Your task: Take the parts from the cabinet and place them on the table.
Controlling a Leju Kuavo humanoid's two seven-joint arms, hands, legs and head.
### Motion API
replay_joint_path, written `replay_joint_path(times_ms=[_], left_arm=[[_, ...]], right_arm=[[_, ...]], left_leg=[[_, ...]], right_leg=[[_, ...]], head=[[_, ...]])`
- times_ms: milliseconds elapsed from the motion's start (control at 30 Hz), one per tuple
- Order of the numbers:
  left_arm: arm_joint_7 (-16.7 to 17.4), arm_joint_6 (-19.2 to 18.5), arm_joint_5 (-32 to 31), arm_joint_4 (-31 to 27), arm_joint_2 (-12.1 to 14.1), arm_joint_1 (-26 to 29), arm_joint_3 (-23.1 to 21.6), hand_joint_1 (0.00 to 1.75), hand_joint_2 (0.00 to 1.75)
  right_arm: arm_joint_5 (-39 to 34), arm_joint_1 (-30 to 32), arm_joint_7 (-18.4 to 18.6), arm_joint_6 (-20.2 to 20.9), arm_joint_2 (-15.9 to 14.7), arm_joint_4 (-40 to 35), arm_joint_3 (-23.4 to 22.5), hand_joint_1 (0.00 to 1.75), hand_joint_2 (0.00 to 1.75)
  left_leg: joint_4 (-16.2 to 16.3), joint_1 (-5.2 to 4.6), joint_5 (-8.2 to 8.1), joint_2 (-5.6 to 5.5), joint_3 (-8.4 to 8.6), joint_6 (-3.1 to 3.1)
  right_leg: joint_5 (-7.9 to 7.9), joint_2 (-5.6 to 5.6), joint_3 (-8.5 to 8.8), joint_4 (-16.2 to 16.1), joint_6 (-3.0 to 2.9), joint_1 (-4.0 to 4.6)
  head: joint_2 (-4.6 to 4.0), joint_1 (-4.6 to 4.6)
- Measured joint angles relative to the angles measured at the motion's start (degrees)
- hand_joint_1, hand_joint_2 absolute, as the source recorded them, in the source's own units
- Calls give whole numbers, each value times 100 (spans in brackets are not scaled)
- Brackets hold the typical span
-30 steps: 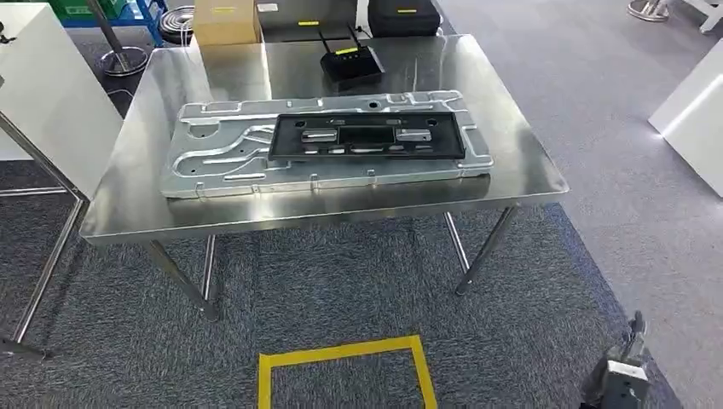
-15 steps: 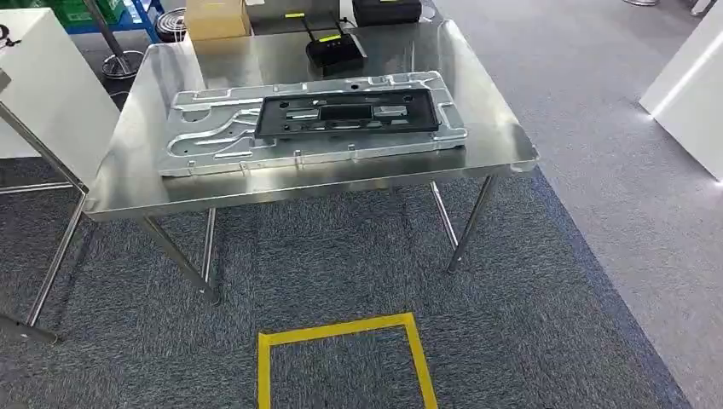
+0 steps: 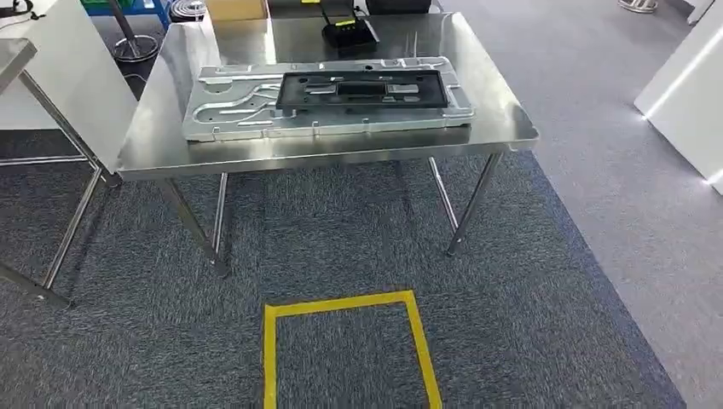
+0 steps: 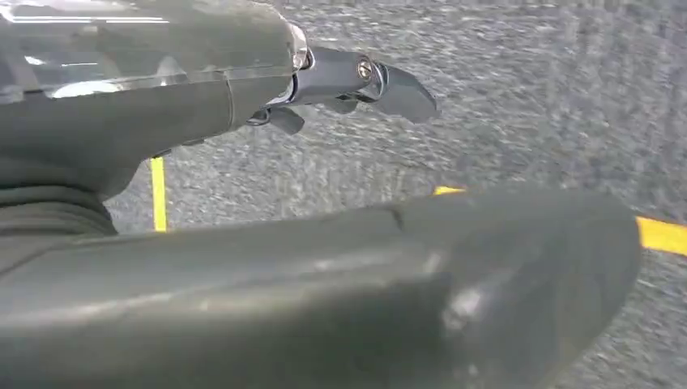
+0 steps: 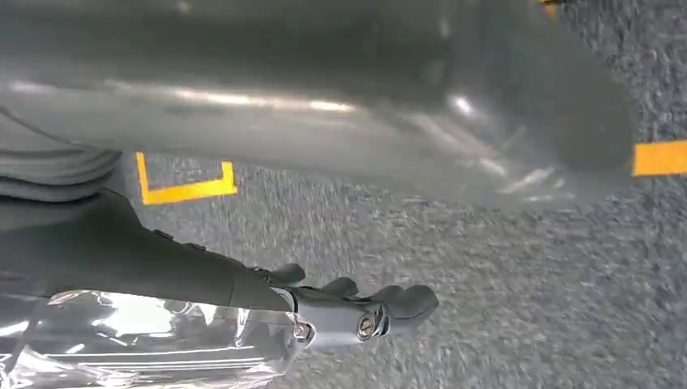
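Note:
A silver stamped metal plate (image 3: 230, 106) lies flat on the steel table (image 3: 503, 128) ahead of me. A black rectangular frame (image 3: 362, 89) rests on top of the plate, toward its right half. My left hand (image 4: 267, 243) hangs over the grey carpet with thumb and fingers (image 4: 381, 81) stretched apart and nothing in it. My right hand (image 5: 308, 121) hangs likewise over the carpet, its fingers (image 5: 364, 312) extended and holding nothing.
A black router (image 3: 345, 32) and a cardboard box (image 3: 234, 8) stand at the table's far edge. A yellow taped square (image 3: 349, 302) marks the carpet in front of the table. A second steel table (image 3: 17, 55) and a white panel (image 3: 68, 77) stand left; white furniture (image 3: 691, 85) stands right.
The whole head view has shifted, so the camera moved: the table now sits higher and more square in the picture. The right hand seen at the lower right edge 1 s ago has left that view.

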Motion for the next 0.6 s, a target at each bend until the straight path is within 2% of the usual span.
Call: replay_joint_path(times_ms=[33,67,100,133,167,200,233,267,300,333,367,400,433,467,500,533,567,600], left_arm=[[2,0,0,0,0,0,-22,0,0],[15,0,0,0,0,0,-35,0,0],[20,0,0,0,0,0,-42,0,0],[24,0,-2,0,0,-1,-50,0,0],[28,0,-2,0,0,-4,-74,0,0],[33,0,-2,-2,0,-14,-92,0,0],[33,-2,-4,-4,-31,-18,-105,0,0],[33,-2,-2,-2,-28,-18,-116,0,0],[33,-2,-4,-4,-28,-23,-122,0,0],[33,-2,-4,-2,-31,-27,-125,0,0],[33,-2,-4,-2,-28,-11,-127,0,0],[35,-2,-4,-2,-28,-9,-136,0,0],[44,-2,-7,-2,-28,9,-153,0,0],[48,-2,-7,-2,-24,14,-177,0,0],[48,0,-7,-2,-15,11,-186,0,0],[48,-2,-7,-2,-7,9,-201,0,0],[48,-2,-7,-2,-4,6,-219,0,0],[48,-2,-7,-2,-4,3,-234,0,0]], right_arm=[[11,-16,-22,33,9,20,24,0,0],[24,-19,-35,52,20,28,37,0,0],[33,-23,-42,57,26,33,48,0,0],[35,-26,-41,59,35,41,70,0,0],[37,-38,-41,66,39,44,81,0,0],[35,-61,-41,70,39,46,85,0,0],[37,-86,-41,70,39,46,90,0,0],[35,-102,-46,70,42,50,92,0,0],[35,-108,-46,70,44,55,105,0,0],[31,-107,-48,74,46,55,114,0,0],[-11,-88,-65,89,52,67,114,0,0],[-50,-100,-107,122,77,85,111,0,0],[-94,-107,-162,151,76,85,111,0,0],[-114,-93,-206,155,76,85,111,0,0],[-101,-84,-212,172,83,89,111,0,0],[-57,-82,-201,207,83,94,111,0,0],[-2,-86,-177,260,83,98,111,0,0],[48,-87,-159,304,83,103,111,0,0]], left_leg=[[11,-5,82,1,-121,-3],[28,-7,167,1,-225,-15],[45,-7,227,1,-324,-25],[75,-9,291,1,-426,-40],[97,-14,345,-2,-516,-56],[116,-9,397,-3,-552,-67],[132,-35,441,-8,-586,-108],[137,-34,487,5,-609,-140],[139,-19,558,17,-646,-173],[115,-1,624,28,-661,-211],[92,-24,695,22,-680,-262],[193,14,518,-15,-735,-278],[413,15,161,-24,-818,-297],[835,28,-284,-25,-919,-326],[1228,36,-570,-27,-994,-353],[1624,47,-734,-27,-1054,-378],[1908,62,-694,-26,-1048,-402],[1931,73,-481,-25,-937,-418]], right_leg=[[-149,0,-56,426,14,-5],[-56,0,6,628,21,-7],[139,1,163,568,15,-6],[385,5,441,296,-7,-4],[523,6,827,-173,-50,5],[471,16,1232,-692,-107,34],[303,15,1712,-1281,-176,80],[189,10,1809,-1561,-208,80],[184,14,1765,-1576,-222,100],[221,15,1720,-1552,-269,113],[321,12,1677,-1600,-319,88],[410,-44,1613,-1611,-347,69],[471,-36,1522,-1604,-397,68],[547,-48,1413,-1588,-419,71],[611,-76,1330,-1577,-428,77],[681,-86,1227,-1568,-427,83],[754,-113,1110,-1542,-422,83],[811,-150,988,-1497,-412,81]], head=[[0,0],[0,0],[0,0],[0,0],[0,0],[0,0],[0,0],[0,-2],[0,0],[0,0],[0,0],[0,0],[0,0],[0,-2],[0,-2],[0,0],[0,-2],[0,-2]])
